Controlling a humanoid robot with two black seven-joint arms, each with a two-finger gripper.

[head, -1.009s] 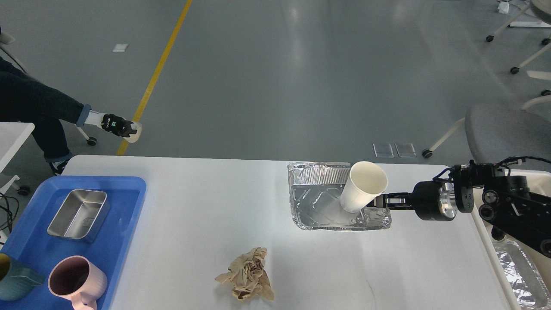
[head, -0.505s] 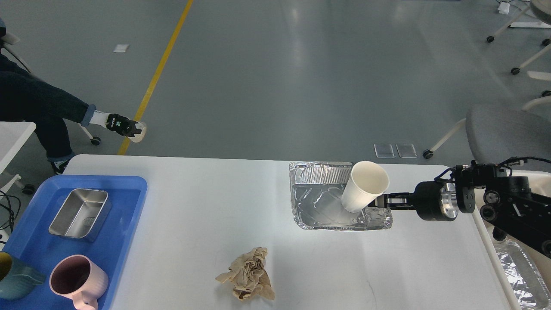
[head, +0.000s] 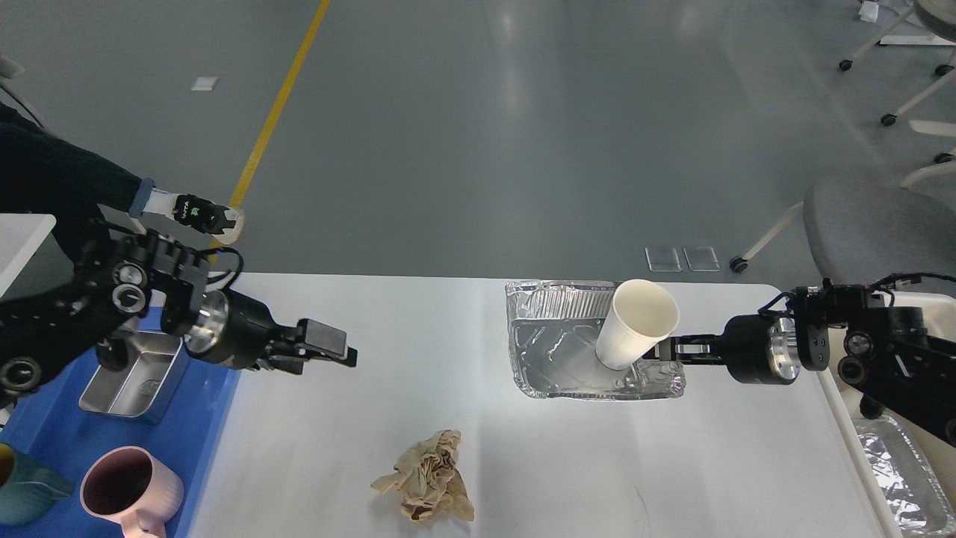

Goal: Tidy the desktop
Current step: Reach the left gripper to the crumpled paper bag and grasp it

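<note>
The right tool [head: 657,351] reaches in from 3 o'clock, its fingers set on the base of a white paper cup [head: 636,323] that tilts over the far right corner of a foil tray [head: 556,351]. The left tool [head: 340,350] hangs above the white counter [head: 418,418] at 9 o'clock; whether it is wide or narrow, I cannot tell. A crumpled brown napkin [head: 427,478] lies at 6 o'clock. A blue tray [head: 45,441] at 8 o'clock holds a steel tin [head: 131,373] and a pink mug [head: 131,493].
</note>
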